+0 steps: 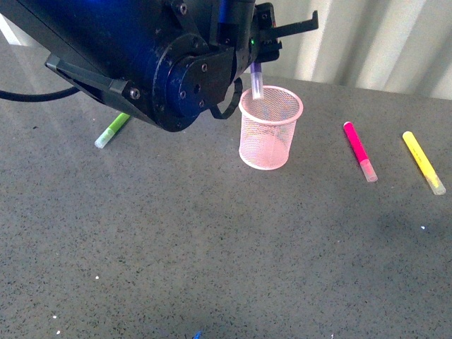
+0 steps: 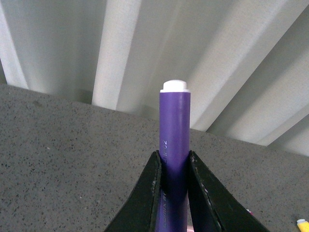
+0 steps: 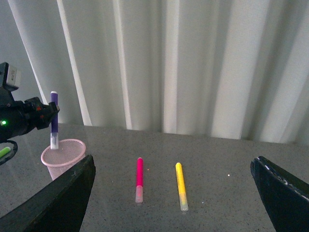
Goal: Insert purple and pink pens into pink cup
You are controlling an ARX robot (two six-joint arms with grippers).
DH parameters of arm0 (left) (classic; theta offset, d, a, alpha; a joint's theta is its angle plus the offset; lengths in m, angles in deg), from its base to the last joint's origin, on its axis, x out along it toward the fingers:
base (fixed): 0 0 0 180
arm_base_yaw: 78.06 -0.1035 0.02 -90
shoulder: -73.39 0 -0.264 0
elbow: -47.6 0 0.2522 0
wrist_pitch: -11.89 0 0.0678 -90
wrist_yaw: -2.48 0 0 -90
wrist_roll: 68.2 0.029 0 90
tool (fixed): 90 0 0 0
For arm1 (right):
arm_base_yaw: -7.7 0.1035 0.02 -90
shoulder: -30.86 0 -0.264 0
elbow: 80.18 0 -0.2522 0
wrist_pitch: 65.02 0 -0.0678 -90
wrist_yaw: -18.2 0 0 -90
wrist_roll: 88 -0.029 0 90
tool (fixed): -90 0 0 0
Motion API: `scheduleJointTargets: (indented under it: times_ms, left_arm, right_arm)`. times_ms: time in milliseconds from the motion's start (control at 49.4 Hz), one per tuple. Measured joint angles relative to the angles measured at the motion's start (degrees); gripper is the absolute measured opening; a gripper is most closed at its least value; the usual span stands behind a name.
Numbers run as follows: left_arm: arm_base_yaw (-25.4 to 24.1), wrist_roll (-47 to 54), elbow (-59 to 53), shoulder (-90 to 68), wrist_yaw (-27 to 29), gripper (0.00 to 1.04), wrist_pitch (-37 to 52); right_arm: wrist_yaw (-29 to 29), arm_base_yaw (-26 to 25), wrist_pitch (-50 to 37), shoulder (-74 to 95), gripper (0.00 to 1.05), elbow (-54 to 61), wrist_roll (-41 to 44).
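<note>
Front view: the left hand (image 1: 258, 53), upper centre of the frame, grips the purple pen (image 1: 256, 81) upright. Its clear cap dips just inside the rim of the pink cup (image 1: 270, 134) at centre. The pink pen (image 1: 359, 150) lies on the surface (image 1: 212, 247) at right, the yellow pen (image 1: 422, 162) at far right, the green pen (image 1: 113, 130) at left.

Left wrist view: both fingers (image 2: 147, 193) press the purple barrel.

Right wrist view: the right hand (image 3: 171, 162) is spread wide, holding nothing; the pink and yellow pens lie between its fingers.

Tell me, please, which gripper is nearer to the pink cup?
Left. The left gripper holds the purple pen directly above the pink cup; the right gripper, open, sits well away, outside the front view.
</note>
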Motion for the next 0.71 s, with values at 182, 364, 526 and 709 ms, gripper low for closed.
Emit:
scheduleJointTargets:
  times_ms: [182, 364, 526, 709]
  left_arm:
    - [0.90, -1.55, -0.61, -0.57, 0.11, 0.12, 0.63]
    - [1.53, -1.77, -1.29, -0.57, 0.13, 0.12, 0.92]
    - [1.57, -1.90, -1.62, -0.57, 0.26, 0.28, 0.94]
    - [0.94, -1.90, -2.56, -0.22, 0.07, 0.64, 0.96]
  right_arm:
    - [0.00, 0.00, 0.00, 0.00, 0.98, 0.00, 0.00]
    - [0.00, 0.00, 0.00, 0.00, 0.98, 0.00, 0.00]
    - [0.00, 0.00, 0.00, 0.00, 0.98, 0.00, 0.00]
    - [0.00, 0.00, 0.00, 0.00, 0.98, 0.00, 0.02]
